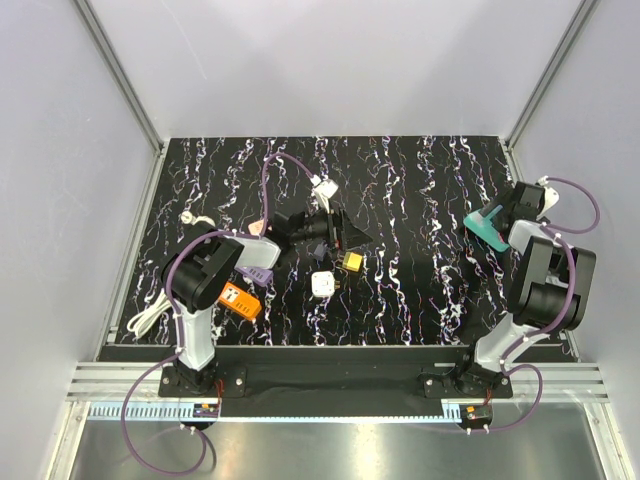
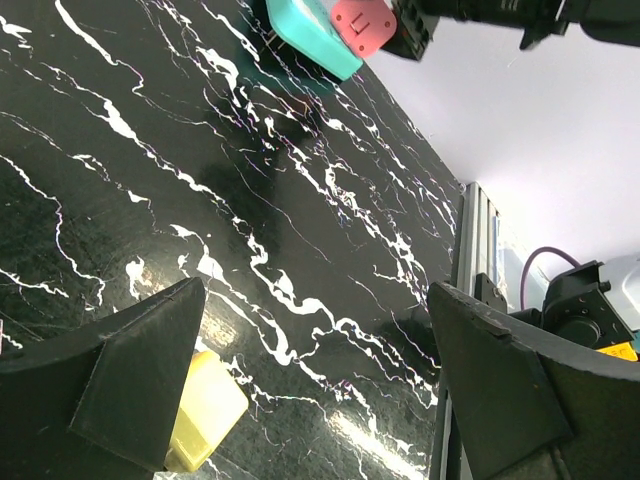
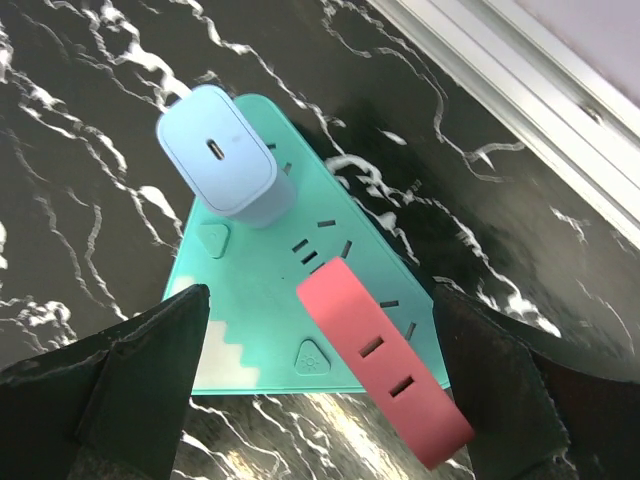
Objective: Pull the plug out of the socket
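A teal triangular socket [image 3: 250,320] lies flat on the black marbled table at the right [image 1: 484,230]. A pale blue charger plug [image 3: 225,155] sits in its far corner. A pink adapter block [image 3: 385,365] stands on its near side. My right gripper [image 3: 320,300] is open and hovers over the socket, one finger on each side, touching nothing; it also shows in the top view [image 1: 500,220]. My left gripper [image 2: 318,300] is open and empty over mid-table [image 1: 335,232], beside a yellow plug [image 2: 205,410]. The socket [image 2: 305,35] shows far off in the left wrist view.
A yellow plug [image 1: 350,262] and a white plug [image 1: 322,284] lie mid-table. An orange block [image 1: 240,300] lies near the left arm. A white camera with a cable [image 1: 325,188] sits on the left arm's wrist. A white cable [image 1: 150,315] runs along the left edge. White walls surround the table.
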